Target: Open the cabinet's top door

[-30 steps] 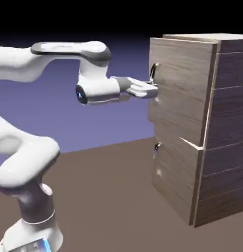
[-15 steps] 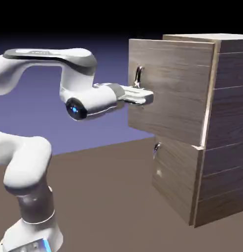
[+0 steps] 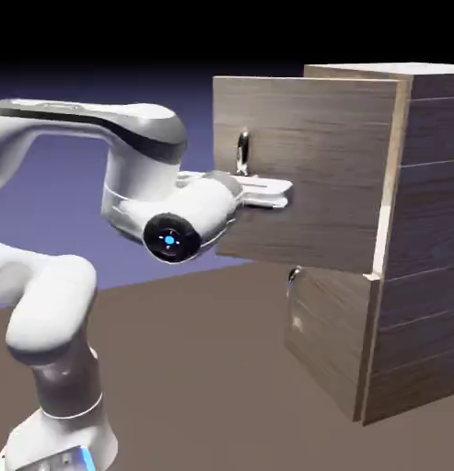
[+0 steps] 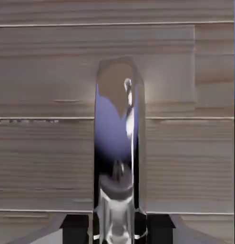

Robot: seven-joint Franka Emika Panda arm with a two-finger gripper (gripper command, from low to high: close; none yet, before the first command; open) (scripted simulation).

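The grey-brown wood-grain cabinet stands at the exterior view's right. Its top door is swung well out on its right-hand hinge, its face turned toward the camera. The curved silver handle rises near the door's free edge. My gripper reaches in from the left and is shut on the handle's lower part. In the hand view the shiny handle runs up the middle, large, between the dark finger pads at the bottom edge, with the door's planks filling the background.
Below the open door the shorter panel with a small curved silver handle stays flush with the cabinet. The white arm bends up from the lower left over the brown table.
The top door has swung further open, its free edge moving left by a good stretch. My hand moved left with the handle and rolled, still shut on it.
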